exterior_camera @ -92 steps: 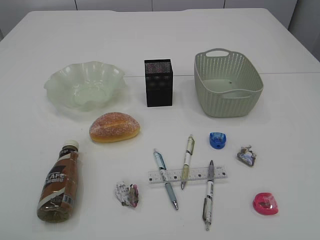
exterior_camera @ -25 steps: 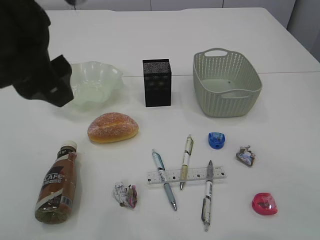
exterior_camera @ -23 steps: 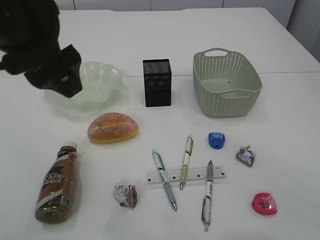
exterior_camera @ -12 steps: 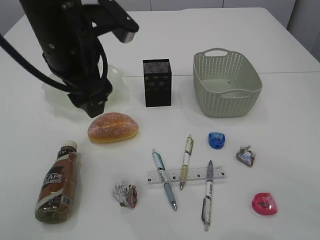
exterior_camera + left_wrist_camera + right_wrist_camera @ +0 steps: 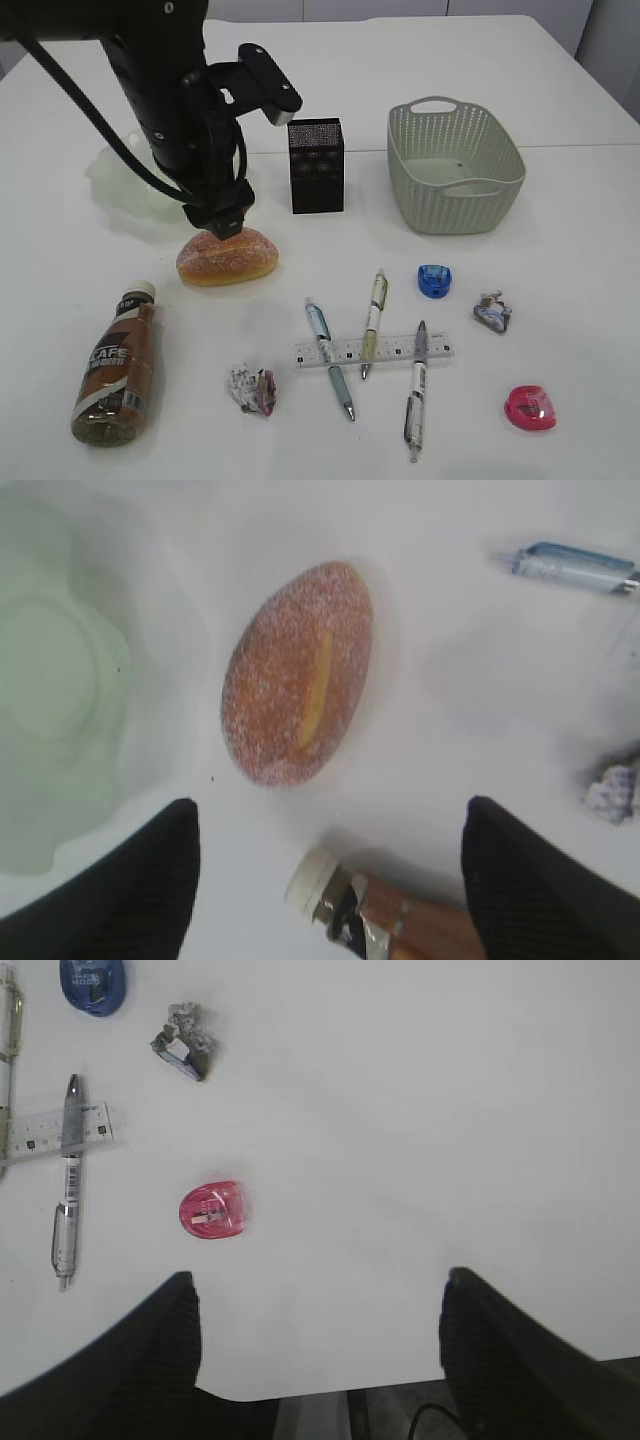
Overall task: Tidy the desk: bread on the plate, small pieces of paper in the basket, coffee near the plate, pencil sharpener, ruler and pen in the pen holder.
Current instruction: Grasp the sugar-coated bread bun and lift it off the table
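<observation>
The coffee bottle [image 5: 113, 365], lower left of the exterior frame, carries "CAFE" in white letters on its dark label. Ruler [image 5: 374, 349] scale numerals are too small to read.

Staged lab or office test bench, plain white desk [image 5: 560, 200], pale cabinet fronts behind desk, black robot arm [image 5: 175, 90] above desk
</observation>
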Available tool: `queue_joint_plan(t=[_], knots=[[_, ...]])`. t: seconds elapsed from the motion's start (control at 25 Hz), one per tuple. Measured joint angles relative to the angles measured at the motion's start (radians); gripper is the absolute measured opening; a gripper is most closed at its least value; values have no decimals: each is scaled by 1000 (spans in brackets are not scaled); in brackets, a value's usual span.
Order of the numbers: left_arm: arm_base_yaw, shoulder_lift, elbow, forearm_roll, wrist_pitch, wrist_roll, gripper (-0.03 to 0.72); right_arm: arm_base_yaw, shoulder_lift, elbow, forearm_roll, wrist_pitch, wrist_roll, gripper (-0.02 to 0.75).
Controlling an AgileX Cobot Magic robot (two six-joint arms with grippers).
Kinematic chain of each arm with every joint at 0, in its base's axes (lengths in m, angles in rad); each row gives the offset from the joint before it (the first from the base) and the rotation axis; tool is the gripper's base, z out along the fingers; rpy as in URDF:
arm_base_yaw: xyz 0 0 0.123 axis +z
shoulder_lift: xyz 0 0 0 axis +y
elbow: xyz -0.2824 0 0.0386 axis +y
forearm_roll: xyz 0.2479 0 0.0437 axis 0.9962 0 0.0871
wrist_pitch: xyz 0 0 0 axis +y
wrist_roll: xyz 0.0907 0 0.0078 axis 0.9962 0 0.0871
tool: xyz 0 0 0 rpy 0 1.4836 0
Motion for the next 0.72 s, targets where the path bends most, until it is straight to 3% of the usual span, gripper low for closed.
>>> queue_joint_plan(t=[0.72], knots=[[1,206,-10,92,-148,39,592,0,0,0,-12,0,-4,575]])
